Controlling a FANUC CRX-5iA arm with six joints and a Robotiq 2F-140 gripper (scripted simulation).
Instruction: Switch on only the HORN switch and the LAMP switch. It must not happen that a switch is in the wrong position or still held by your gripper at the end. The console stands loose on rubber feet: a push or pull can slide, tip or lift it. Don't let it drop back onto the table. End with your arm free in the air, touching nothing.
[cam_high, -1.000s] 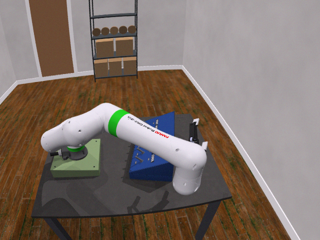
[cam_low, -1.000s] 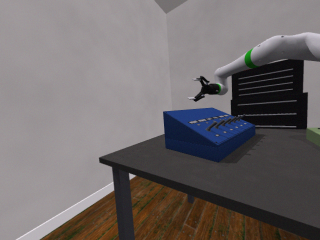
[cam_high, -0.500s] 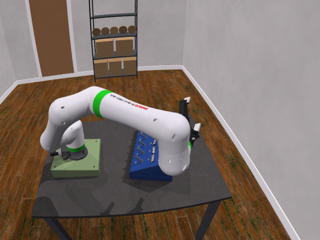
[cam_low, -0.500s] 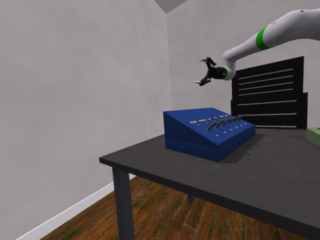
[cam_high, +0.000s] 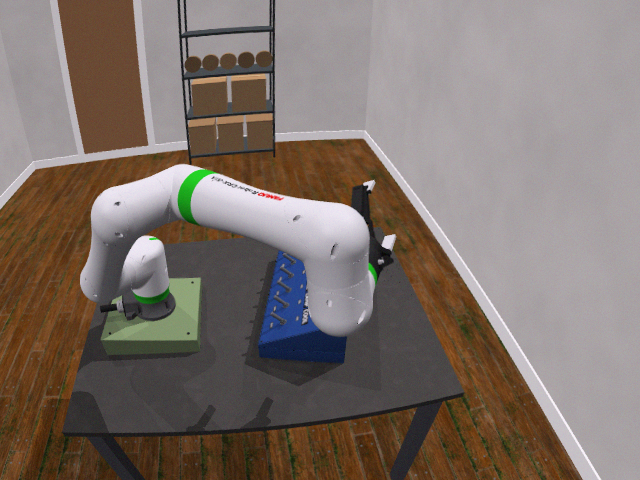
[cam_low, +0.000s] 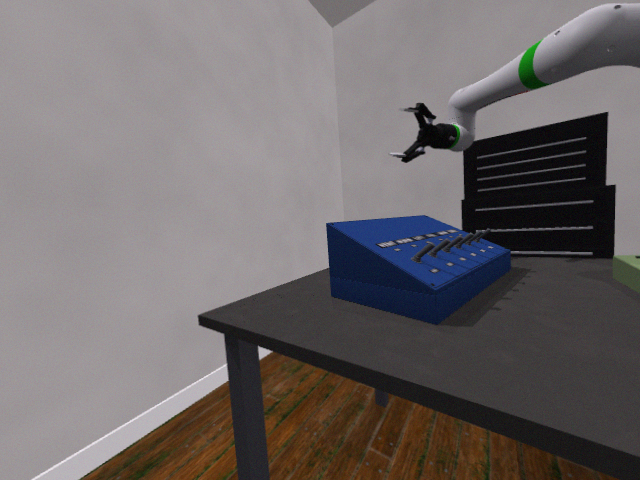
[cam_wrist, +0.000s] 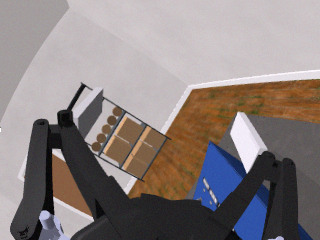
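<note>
The hand (cam_high: 390, 212) (cam_low: 402, 132) (cam_wrist: 169, 111) is open as wide as it goes, and it has hold of nothing. It hangs up in the air, well above the blue box (cam_high: 302, 348) (cam_low: 382, 286) (cam_wrist: 230, 175), and does not touch it. Its two fingers have pale pads (cam_high: 389, 241) (cam_low: 398, 154) (cam_wrist: 248, 141), and they point away from the arm and out past the box. The white arm (cam_high: 248, 206) (cam_low: 496, 90) has green bands and bends over the box. The box sits on the dark table (cam_high: 403, 361) (cam_low: 320, 330) (cam_wrist: 300, 135), with a sloping top. A row of gray switches (cam_high: 283, 300) (cam_low: 445, 245) sticks up from the slope, with little name tags (cam_low: 417, 238) in a line higher up. I cannot read the tags well enough to tell which switch is HORN and which is LAMP. The arm's foot stands on a green block (cam_high: 183, 310) (cam_low: 626, 269), apart from the box. Near the far wall is a tall rack (cam_high: 273, 93) (cam_wrist: 157, 159) with brown boxes (cam_high: 208, 98) (cam_wrist: 131, 131) and round brown things (cam_high: 227, 60) (cam_wrist: 106, 129) on it.

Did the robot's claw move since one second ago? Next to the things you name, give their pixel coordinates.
Yes. In the outside view, the claw (cam_high: 381, 212) (cam_low: 403, 131) (cam_wrist: 169, 111) has gone up, farther above the blue box (cam_high: 305, 348) (cam_low: 382, 279) (cam_wrist: 212, 165).
</note>
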